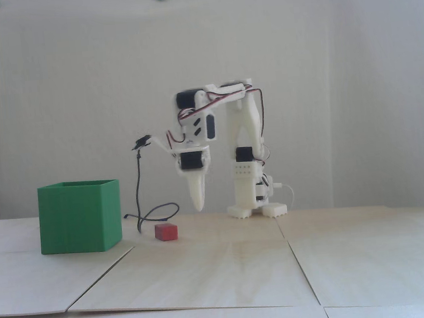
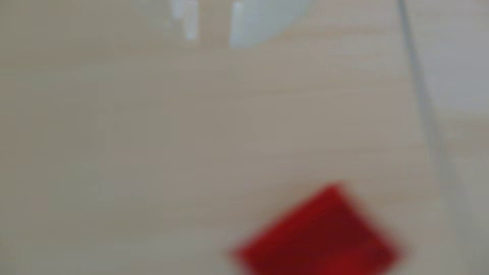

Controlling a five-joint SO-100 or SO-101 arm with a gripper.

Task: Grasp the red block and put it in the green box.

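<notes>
Looking through the wrist view, we find everything badly out of focus: the red block [image 2: 317,235] fills the lower right as a blurred red diamond cut off by the bottom edge, pale shapes at the top edge cannot be identified, and a thin grey line runs down the right side over the light wood. In the fixed view we see the white arm [image 1: 246,140] standing on its base at the back of the bench [image 1: 222,263], its upper links rising and folding forward, with the wrist section bent so that the fingers [image 1: 200,201] point straight down. They taper to a single narrow tip hanging above the bench surface, apart from it, behind and to the right of the red block [image 1: 166,232]. From this side they appear pressed together and nothing shows between them, though we cannot be sure of any small gap. The red block lies on the bench, just right of the green box [image 1: 79,216], apart from it. A dark cable [image 1: 140,196] droops from the wrist camera mount and loops on the bench between box and fingers.
</notes>
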